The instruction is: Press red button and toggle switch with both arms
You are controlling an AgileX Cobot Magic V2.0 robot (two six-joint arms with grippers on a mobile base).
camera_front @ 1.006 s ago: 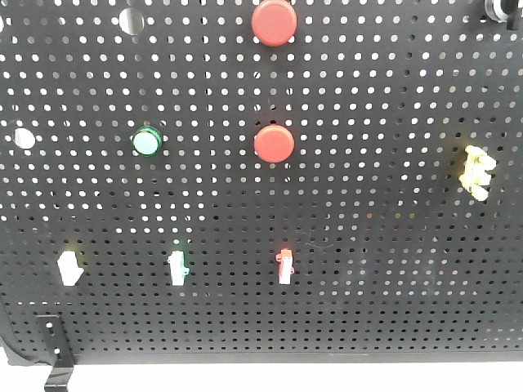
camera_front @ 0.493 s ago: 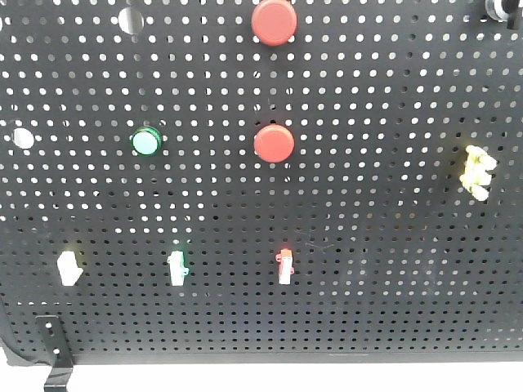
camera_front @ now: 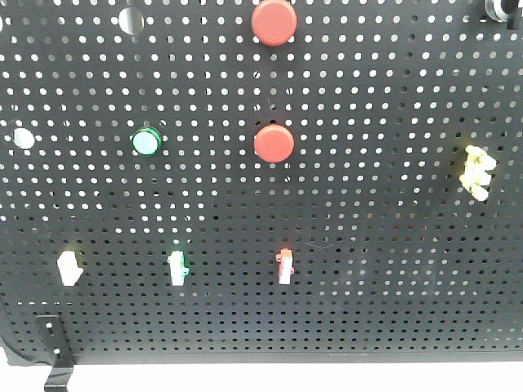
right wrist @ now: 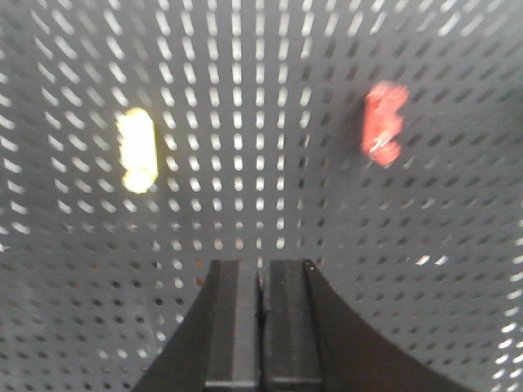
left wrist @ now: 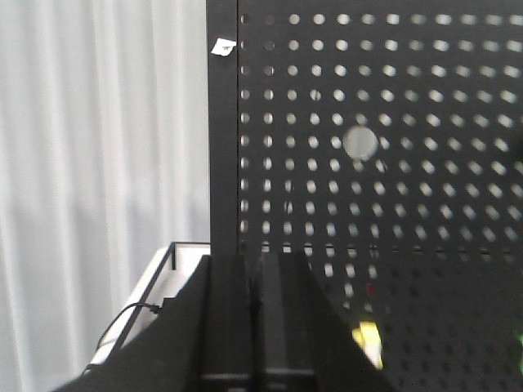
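In the front view a black pegboard (camera_front: 384,269) carries two round red buttons, one in the middle (camera_front: 274,143) and one at the top edge (camera_front: 273,22). Below are small toggle switches: a white one (camera_front: 68,268), a green-tipped one (camera_front: 177,267) and a red-tipped one (camera_front: 284,266). No arm shows in the front view. In the left wrist view my left gripper (left wrist: 256,273) is shut and empty, near the pegboard's left edge (left wrist: 222,147). In the right wrist view my right gripper (right wrist: 261,278) is shut and empty, facing the board below a yellow switch (right wrist: 136,149) and a red switch (right wrist: 384,122).
A green round button (camera_front: 146,141) sits left of the middle red button. A yellow clip-like part (camera_front: 477,171) is at the right. A black bracket (camera_front: 53,351) hangs at the board's bottom left. The left wrist view shows a white curtain (left wrist: 98,163) and a round hole (left wrist: 360,143).
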